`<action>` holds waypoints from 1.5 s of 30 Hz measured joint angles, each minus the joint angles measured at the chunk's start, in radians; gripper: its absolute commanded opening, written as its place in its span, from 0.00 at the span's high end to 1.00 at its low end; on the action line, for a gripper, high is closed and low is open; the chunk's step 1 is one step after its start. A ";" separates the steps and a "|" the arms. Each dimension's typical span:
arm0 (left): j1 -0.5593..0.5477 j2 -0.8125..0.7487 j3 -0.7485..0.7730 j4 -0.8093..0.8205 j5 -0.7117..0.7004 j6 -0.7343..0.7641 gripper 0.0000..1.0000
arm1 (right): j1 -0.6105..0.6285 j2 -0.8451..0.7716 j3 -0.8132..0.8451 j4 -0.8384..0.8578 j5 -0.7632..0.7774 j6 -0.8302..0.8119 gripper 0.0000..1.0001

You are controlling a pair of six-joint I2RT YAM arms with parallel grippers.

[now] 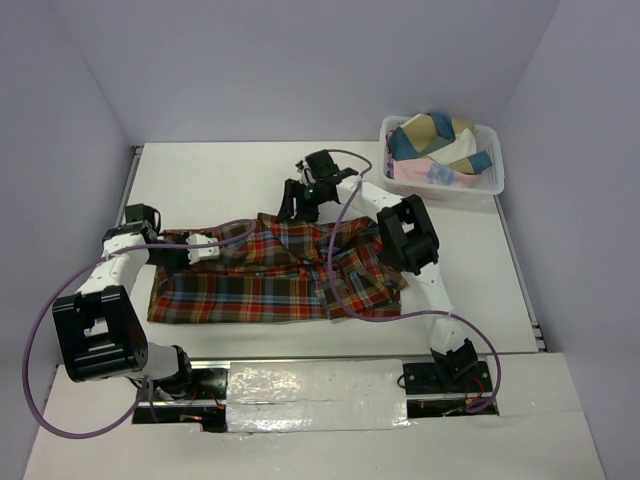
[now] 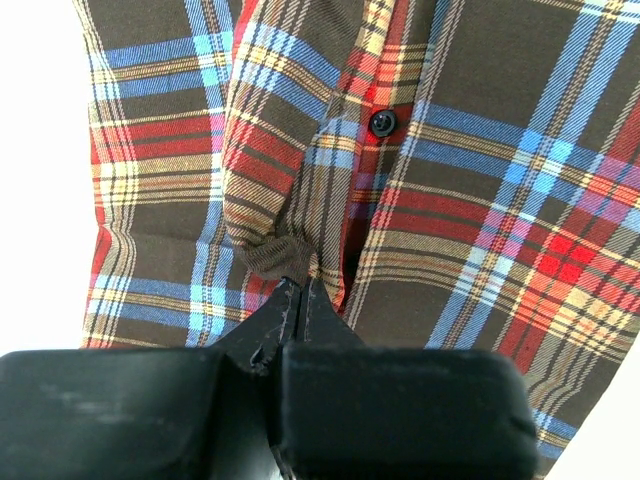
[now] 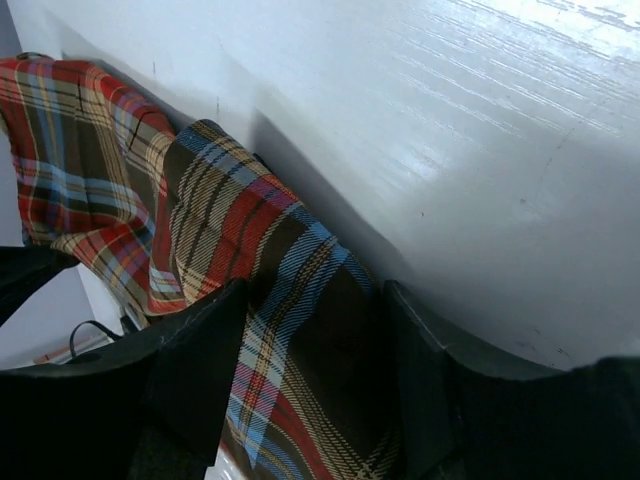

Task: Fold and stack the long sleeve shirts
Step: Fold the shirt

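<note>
Shirt [image 1: 262, 282] clamped in left pincer [image 2: 297, 286], seemingly loose within spread right pincer [image 3: 312, 302]

The shirt [image 1: 270, 275] is partly folded and rumpled on the table [image 1: 220, 180], pretty much dead centre, just ahead of both arm bases. The basket [image 1: 497, 165] sits well off at about 2 o'clock from it, in the far corner, with a heap of other clothes [image 1: 435, 140] in it. The left gripper [image 2: 297, 290] is on the shirt's 10 o'clock edge. The right gripper [image 3: 312, 295] is at its 12 o'clock, on a loose fold.
</note>
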 measured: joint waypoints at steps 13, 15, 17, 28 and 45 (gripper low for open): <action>0.000 0.000 0.000 0.006 -0.007 -0.002 1.00 | -0.003 -0.043 -0.095 0.049 0.061 -0.004 0.60; 0.000 0.000 0.000 0.006 -0.008 -0.002 1.00 | -0.003 -0.060 -0.099 0.058 0.085 -0.016 0.50; -0.002 0.000 0.000 0.006 -0.008 -0.002 1.00 | -0.003 -0.076 -0.099 0.081 0.092 -0.033 0.48; -0.008 0.000 -0.002 0.023 -0.027 -0.003 1.00 | -0.003 -0.032 -0.003 0.139 0.074 0.048 0.46; -0.013 -0.001 -0.020 0.046 -0.051 -0.007 1.00 | 0.100 -0.079 -0.079 0.141 0.311 -0.006 0.44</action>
